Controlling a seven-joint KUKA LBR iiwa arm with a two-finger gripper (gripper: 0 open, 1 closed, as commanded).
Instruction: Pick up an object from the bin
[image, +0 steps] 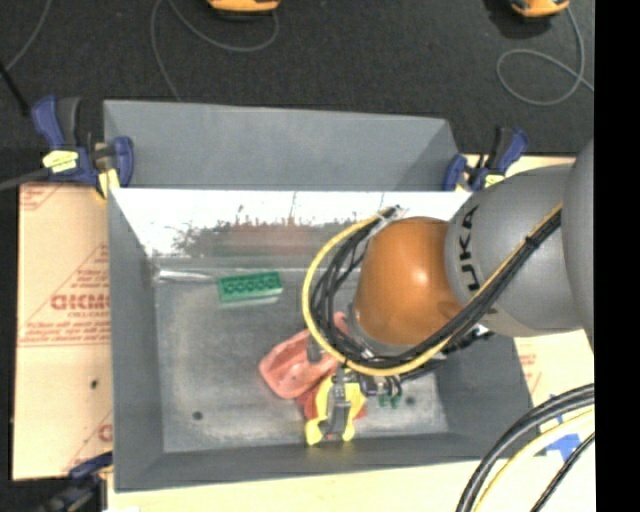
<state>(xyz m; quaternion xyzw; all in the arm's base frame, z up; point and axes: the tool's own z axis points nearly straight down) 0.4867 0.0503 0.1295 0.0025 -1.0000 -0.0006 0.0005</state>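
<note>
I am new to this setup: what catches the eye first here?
The arm's orange cover dominates the right side of the bin. Below it, the end effector sits beside a crumpled pink thing near the front wall. A green block lies alone at the back left.

Matt grey metal bin (200, 380) (scuffed floor); green studded plastic brick (250, 289).

Your light is bright, from above: glare whitens the far wall of the bin (280, 205), a sheen sits on the orange cover (400, 275), and shadow pools under the arm (525, 250).
</note>
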